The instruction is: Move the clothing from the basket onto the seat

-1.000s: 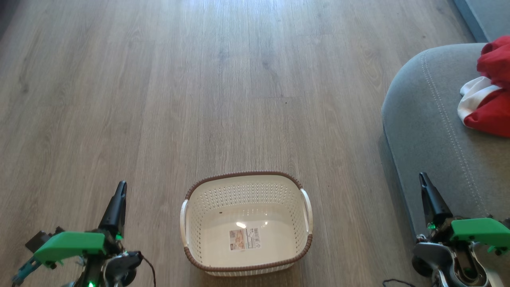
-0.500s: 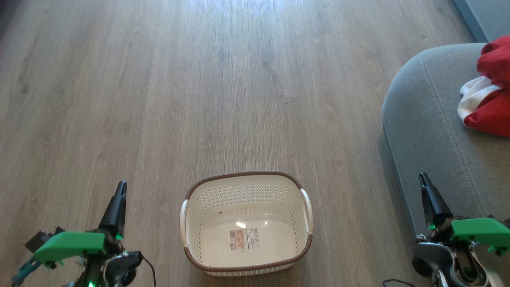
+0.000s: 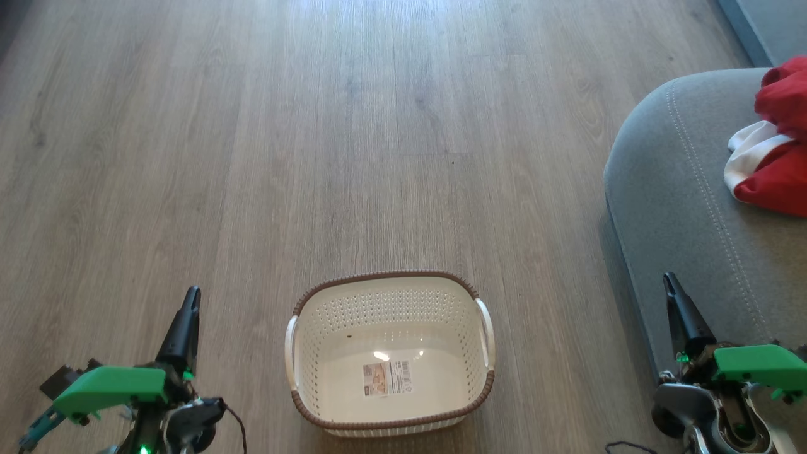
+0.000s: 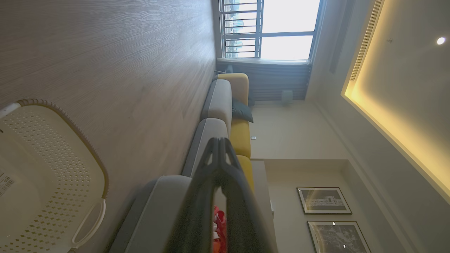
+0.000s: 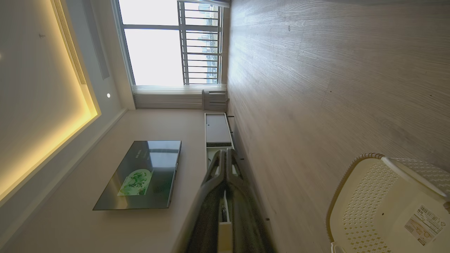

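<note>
Nearest, both grippers hang low with their dark fingers pressed together, holding nothing: the left gripper (image 3: 191, 295) at the lower left and the right gripper (image 3: 669, 281) at the lower right, the latter seen against the seat's near edge. Between them the basket (image 3: 389, 276) stands on the wooden floor (image 3: 378, 126). Its bottom is bare except for a printed label (image 3: 387, 378) with a barcode, the writing too small to read. Farther right, the clothing (image 3: 778, 183) lies bunched on the seat (image 3: 681, 189), red with a white panel.
</note>
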### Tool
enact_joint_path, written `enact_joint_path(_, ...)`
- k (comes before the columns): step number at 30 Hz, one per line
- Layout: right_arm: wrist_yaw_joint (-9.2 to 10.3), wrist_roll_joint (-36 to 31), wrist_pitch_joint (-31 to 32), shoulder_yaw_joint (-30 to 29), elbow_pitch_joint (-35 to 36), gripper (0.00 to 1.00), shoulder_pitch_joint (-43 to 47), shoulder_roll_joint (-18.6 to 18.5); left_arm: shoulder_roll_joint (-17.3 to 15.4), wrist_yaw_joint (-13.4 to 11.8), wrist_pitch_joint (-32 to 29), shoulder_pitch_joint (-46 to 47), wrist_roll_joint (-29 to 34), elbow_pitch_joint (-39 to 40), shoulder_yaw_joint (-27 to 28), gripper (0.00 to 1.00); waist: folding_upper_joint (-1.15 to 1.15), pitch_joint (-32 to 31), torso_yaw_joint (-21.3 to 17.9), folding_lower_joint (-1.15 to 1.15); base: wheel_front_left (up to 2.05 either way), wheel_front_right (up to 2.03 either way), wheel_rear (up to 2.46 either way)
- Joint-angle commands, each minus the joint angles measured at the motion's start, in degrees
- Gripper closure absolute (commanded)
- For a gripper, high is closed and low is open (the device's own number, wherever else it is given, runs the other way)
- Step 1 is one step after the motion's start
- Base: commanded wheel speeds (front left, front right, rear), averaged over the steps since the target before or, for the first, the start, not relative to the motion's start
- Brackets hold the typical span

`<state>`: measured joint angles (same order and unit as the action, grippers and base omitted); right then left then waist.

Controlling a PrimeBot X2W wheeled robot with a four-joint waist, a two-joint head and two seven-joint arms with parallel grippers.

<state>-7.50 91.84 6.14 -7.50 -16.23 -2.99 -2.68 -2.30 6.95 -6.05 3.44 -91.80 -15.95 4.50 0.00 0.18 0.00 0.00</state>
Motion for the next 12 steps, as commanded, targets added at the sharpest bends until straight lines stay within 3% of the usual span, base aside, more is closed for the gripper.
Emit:
enact_joint_path(1, 0.01, 0.33, 0.35, 0.98, 2.21, 1.00, -3.19, -0.20, -0.58, 0.54, -0.43, 2.75, -0.37, 1.90, 2.02, 1.00, 0.00, 0.00, 0.00, 0.00, 0.00, 0.00, 0.00)
enact_joint_path(12, 0.01, 0.33, 0.35, 0.99, 2.21, 1.00, -3.19, -0.20, -0.58, 0.54, -0.43, 2.75, -0.38, 1.90, 2.01, 1.00, 0.00, 0.00, 0.00, 0.00, 0.00, 0.00, 0.00)
